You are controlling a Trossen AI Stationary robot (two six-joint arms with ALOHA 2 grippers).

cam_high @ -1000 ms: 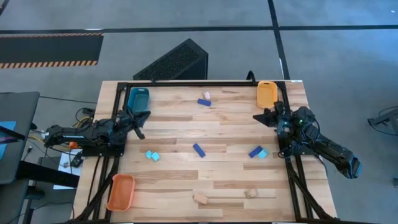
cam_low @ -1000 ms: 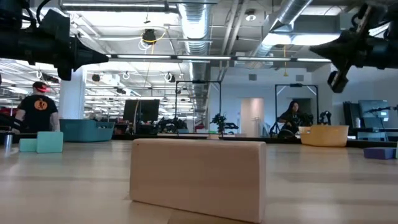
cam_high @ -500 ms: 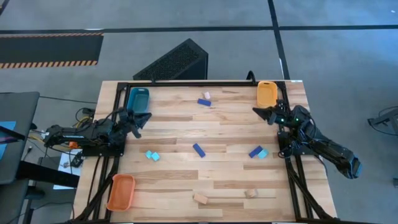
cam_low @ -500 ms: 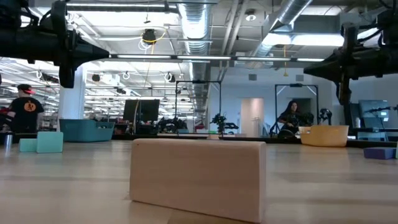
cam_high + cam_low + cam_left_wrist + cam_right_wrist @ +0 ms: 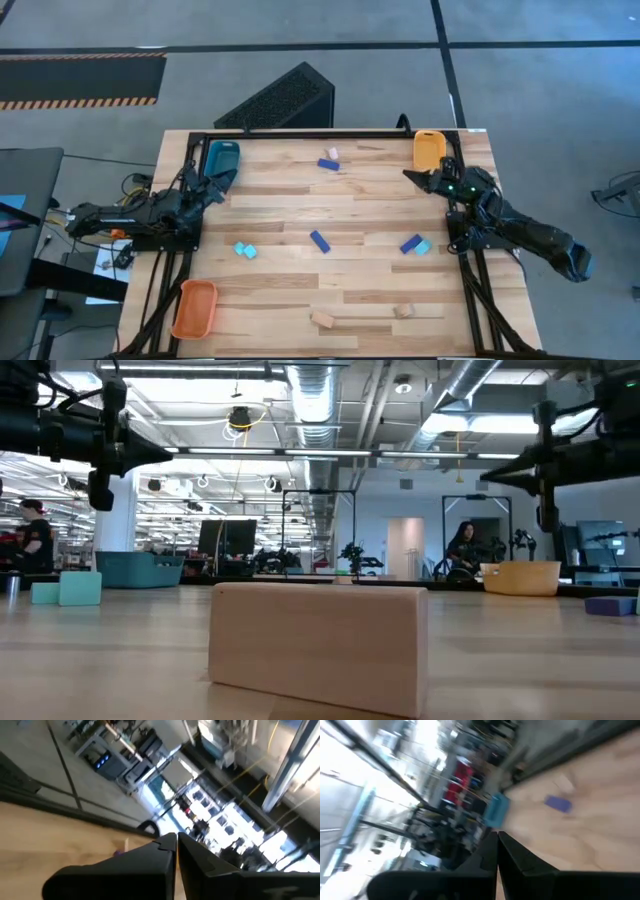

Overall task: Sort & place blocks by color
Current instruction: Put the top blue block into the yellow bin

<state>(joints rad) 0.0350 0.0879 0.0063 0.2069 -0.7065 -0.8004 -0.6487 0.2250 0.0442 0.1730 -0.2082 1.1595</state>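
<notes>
Scattered across the worktop [image 5: 290, 270], the blocks [image 5: 320, 241] are seen lying loose, none yet in a tray, so sorting is judged barely begun. The left tool [image 5: 225, 179] is held closed and empty beside the teal tray [image 5: 222, 152]; the right tool [image 5: 410, 176], closed and empty too, is kept near the yellow-orange tray [image 5: 428, 150].

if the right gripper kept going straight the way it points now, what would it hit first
Probably nothing soon: the right gripper, shut and raised above the table, points across toward the teal tray; the dark blue block lies roughly along that line but lower.
</notes>
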